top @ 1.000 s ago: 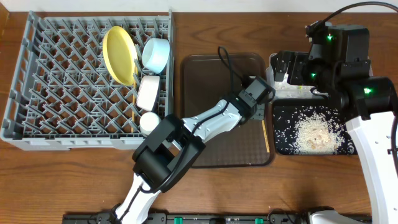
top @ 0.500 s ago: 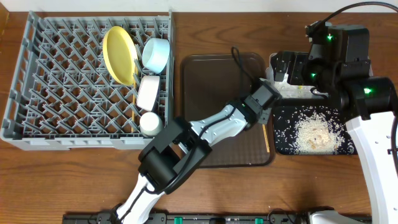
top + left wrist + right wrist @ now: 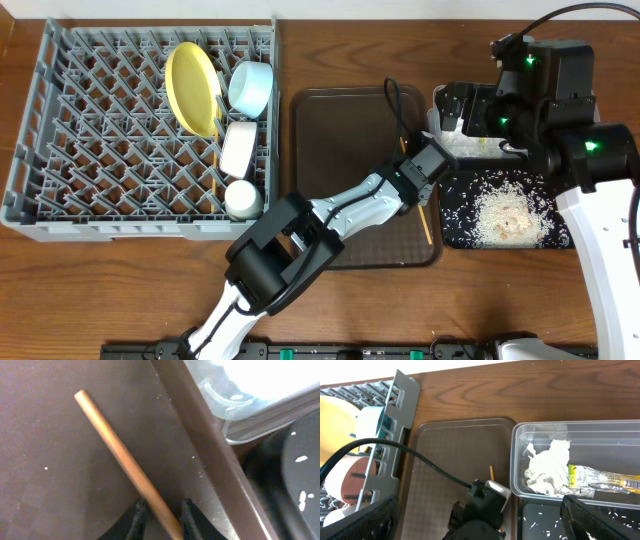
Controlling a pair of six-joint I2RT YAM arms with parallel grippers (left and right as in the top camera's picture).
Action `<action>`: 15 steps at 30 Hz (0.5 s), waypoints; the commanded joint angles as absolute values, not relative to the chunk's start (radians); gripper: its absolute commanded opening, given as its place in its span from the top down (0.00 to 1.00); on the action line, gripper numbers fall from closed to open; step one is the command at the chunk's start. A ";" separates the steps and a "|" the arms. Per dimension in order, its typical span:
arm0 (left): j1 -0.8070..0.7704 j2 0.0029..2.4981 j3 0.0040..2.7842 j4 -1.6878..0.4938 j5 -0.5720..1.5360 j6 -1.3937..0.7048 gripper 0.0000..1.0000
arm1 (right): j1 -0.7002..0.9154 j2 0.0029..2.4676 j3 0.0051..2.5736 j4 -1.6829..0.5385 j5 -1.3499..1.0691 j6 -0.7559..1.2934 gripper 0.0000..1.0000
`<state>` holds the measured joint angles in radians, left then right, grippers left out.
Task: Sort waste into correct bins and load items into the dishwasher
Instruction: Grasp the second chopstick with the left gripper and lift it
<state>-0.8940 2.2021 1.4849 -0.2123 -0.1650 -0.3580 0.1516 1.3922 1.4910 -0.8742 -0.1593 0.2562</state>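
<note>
A wooden chopstick (image 3: 428,218) lies flat on the brown serving tray (image 3: 345,130), just inside its right rim. Its long axis runs along that rim, front to back across the surface (image 3: 100,270). The left gripper (image 3: 161,519) straddles it, fingers (image 3: 136,519) narrowly apart either side; whether they pinch it cannot be told. The right gripper (image 3: 466,105) hangs above the clear container (image 3: 620,435), fingers spread wide and empty.

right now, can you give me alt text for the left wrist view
A wooden chopstick lies diagonally on the brown tray, its lower end between the dark jaws of the left gripper; whether they grip it is unclear. Past the tray's rim, right, sit a clear bin and a black tray flecked with rice.
</note>
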 commanded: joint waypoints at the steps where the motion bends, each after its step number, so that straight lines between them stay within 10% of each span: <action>1: -0.894 2.237 1.480 -0.249 -0.209 -0.348 0.78 | 0.145 1.393 1.494 -0.876 -0.154 0.265 0.01; 15: -0.798 2.186 1.484 -0.379 -0.041 -0.524 0.81 | 0.145 1.393 1.494 -0.876 -0.154 0.265 0.01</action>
